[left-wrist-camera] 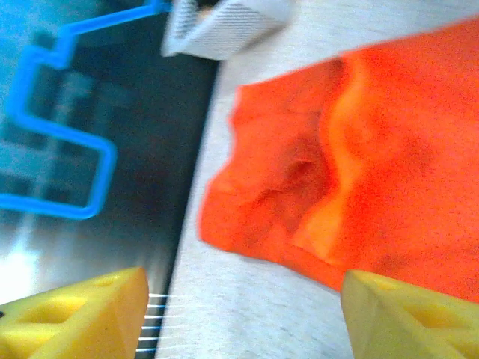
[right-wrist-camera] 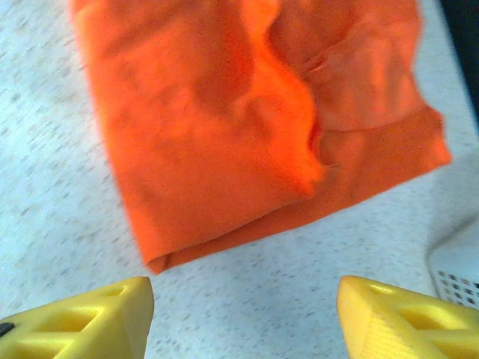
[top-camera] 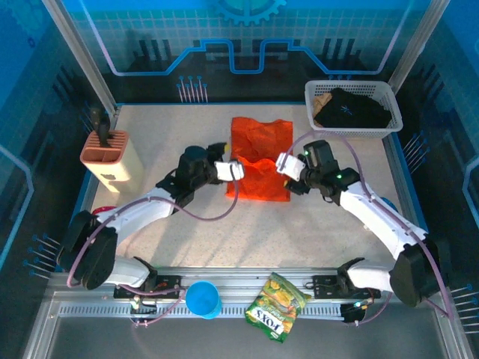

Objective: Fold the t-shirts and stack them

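The orange t-shirt [top-camera: 260,158] lies partly folded in the middle of the table, its near half doubled over. It also fills much of the left wrist view [left-wrist-camera: 352,172] and the right wrist view [right-wrist-camera: 239,120]. My left gripper [top-camera: 232,170] stands open at the shirt's left edge with nothing between its fingers. My right gripper [top-camera: 285,164] is open at the shirt's right edge, also holding nothing. The black t-shirt [top-camera: 352,109] with a small pale mark sits bunched in the white basket [top-camera: 355,128] at the back right.
A beige holder [top-camera: 112,157] stands at the left of the table. On the front rail lie a blue cup [top-camera: 203,299] and a green-yellow snack bag [top-camera: 277,307]. The basket's corner [left-wrist-camera: 224,30] is close beyond the orange shirt.
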Action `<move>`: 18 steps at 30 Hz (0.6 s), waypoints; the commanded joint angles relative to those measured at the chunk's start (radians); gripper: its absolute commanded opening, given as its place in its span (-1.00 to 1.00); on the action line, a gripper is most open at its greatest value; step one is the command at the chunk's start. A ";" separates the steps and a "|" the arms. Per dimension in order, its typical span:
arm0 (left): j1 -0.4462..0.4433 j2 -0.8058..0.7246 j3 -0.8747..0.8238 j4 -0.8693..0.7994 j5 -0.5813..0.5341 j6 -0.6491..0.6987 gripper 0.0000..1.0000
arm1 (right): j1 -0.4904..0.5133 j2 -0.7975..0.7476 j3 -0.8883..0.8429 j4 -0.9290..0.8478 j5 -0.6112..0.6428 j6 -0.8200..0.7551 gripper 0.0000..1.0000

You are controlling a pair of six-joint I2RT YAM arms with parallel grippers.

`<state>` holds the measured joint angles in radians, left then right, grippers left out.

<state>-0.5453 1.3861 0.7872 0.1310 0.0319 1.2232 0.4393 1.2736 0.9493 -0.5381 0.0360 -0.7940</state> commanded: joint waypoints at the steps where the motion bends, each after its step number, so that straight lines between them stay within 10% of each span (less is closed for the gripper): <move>1: -0.045 0.043 -0.007 -0.244 0.026 0.178 0.33 | 0.022 0.079 0.025 -0.173 -0.015 -0.120 0.33; 18: -0.072 0.229 0.081 -0.254 -0.022 0.242 0.31 | 0.089 0.367 0.067 -0.008 0.025 -0.100 0.35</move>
<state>-0.6136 1.5852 0.8391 -0.1257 0.0151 1.4437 0.5179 1.6218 0.9905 -0.5735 0.0525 -0.8883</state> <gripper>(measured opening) 0.656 0.676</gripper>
